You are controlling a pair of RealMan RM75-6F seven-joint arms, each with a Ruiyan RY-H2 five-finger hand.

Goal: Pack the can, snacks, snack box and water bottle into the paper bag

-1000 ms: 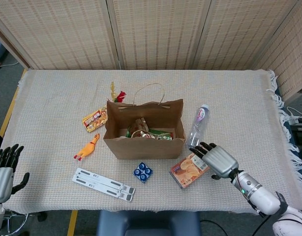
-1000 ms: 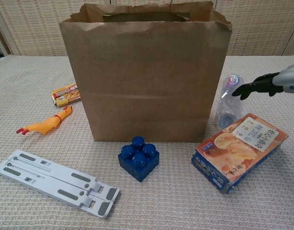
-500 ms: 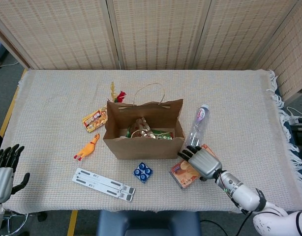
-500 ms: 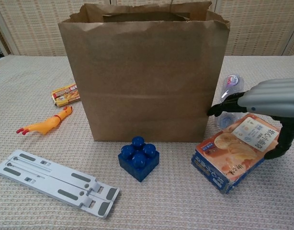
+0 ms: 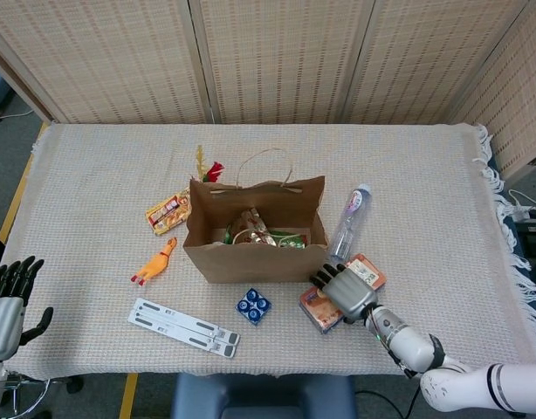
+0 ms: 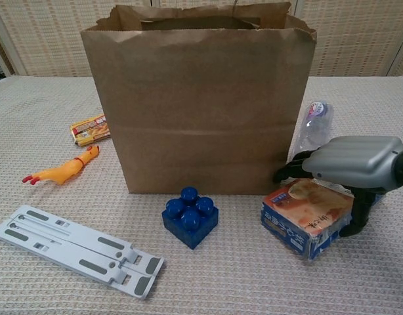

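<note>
Right hand (image 6: 354, 167) grips the snack box (image 6: 305, 213) beside the paper bag (image 6: 198, 98).

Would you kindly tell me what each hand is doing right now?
Left hand: open, holding nothing.
Right hand: gripping the orange-and-blue snack box.
</note>
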